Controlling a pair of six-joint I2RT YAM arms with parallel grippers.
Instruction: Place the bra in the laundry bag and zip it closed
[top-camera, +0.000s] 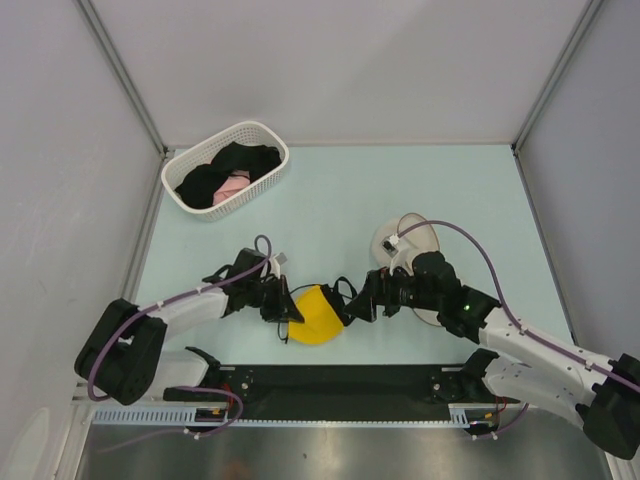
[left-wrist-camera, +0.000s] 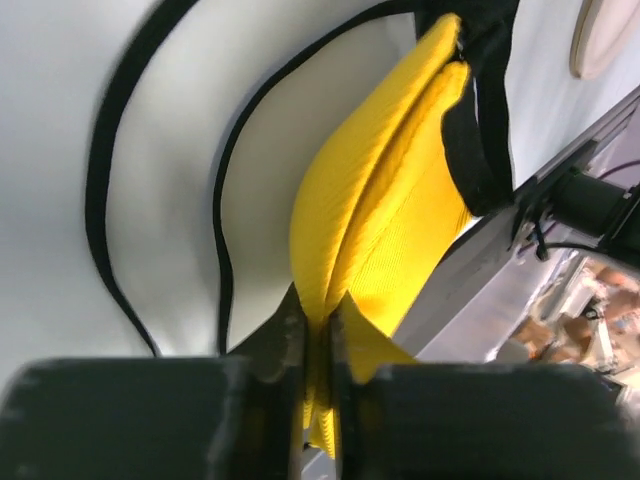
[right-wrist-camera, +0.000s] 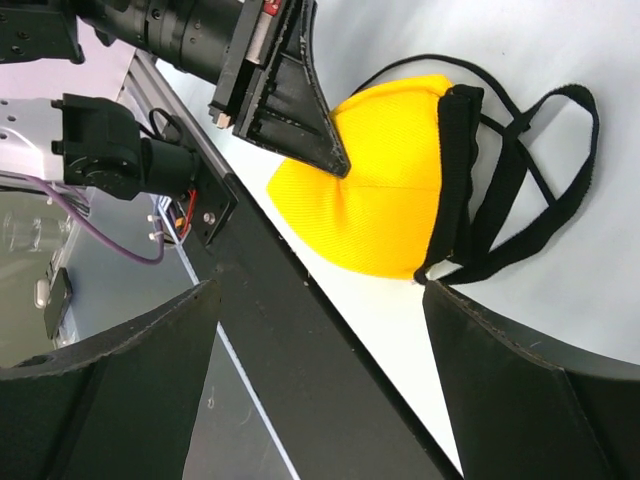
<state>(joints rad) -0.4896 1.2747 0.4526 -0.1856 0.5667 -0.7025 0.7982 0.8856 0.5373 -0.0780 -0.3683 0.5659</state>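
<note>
Because its two cups are folded together into one wedge, the bright yellow moulded bra (top-camera: 315, 315) with thin black straps is pinched at its left edge by the left gripper (top-camera: 283, 305), whose jaws are pressed onto the doubled fabric. The right gripper (top-camera: 352, 305) is held spread beside the strap end, gripping nothing, probably so that side can be taken. The bra is rested at the near middle of the pale green table (top-camera: 340, 190); the round cream-white mesh laundry bag (top-camera: 415, 232) is set farther right, behind the right arm.
</note>
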